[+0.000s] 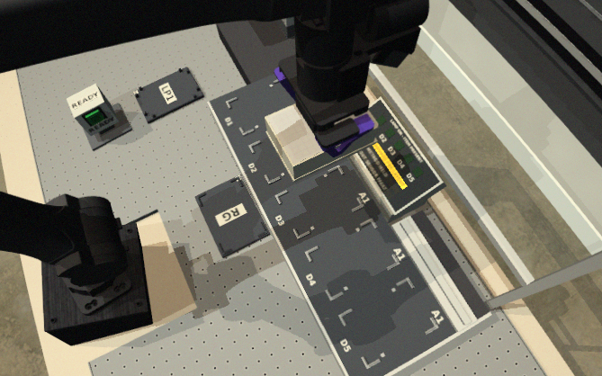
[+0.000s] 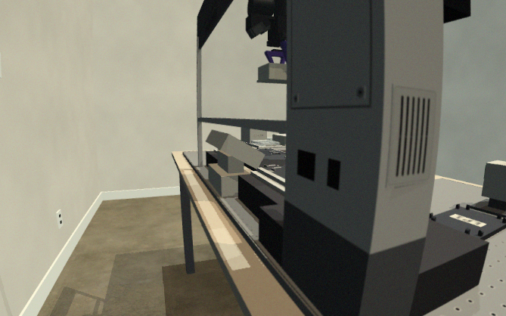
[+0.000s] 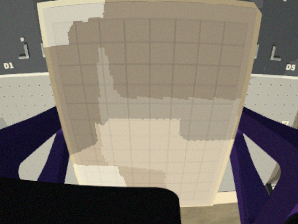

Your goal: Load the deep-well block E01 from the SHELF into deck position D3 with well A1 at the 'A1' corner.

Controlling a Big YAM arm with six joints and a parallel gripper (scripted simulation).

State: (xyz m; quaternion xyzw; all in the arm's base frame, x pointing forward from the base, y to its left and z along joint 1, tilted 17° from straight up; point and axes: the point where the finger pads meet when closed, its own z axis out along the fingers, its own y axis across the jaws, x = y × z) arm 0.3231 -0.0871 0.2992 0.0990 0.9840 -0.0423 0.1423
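Observation:
My gripper (image 1: 340,135), with purple fingers, is shut on a cream deep-well block (image 1: 293,139) and holds it high in the air over the deck plate, roughly above D2 (image 1: 265,163). In the wrist view the block (image 3: 149,96) fills the frame between the two fingers. Its top shows a faint well grid under a smooth cover. No ID label is readable. The exterior view shows the block (image 2: 272,72) hanging level under the fingers (image 2: 276,57). D3 (image 1: 326,205) lies empty, with corner brackets and an engraved 'A1' (image 1: 363,197) at its far right corner.
D1 (image 1: 238,116), D4 (image 1: 359,275) and D5 (image 1: 387,331) are empty. The RG nest (image 1: 236,219) sits left of D3. A tilted status panel (image 1: 396,158) stands right of the deck. The READY key (image 1: 93,114) and the LP1 pad (image 1: 168,93) are at the far left. The arm base (image 1: 93,275) is at the near left.

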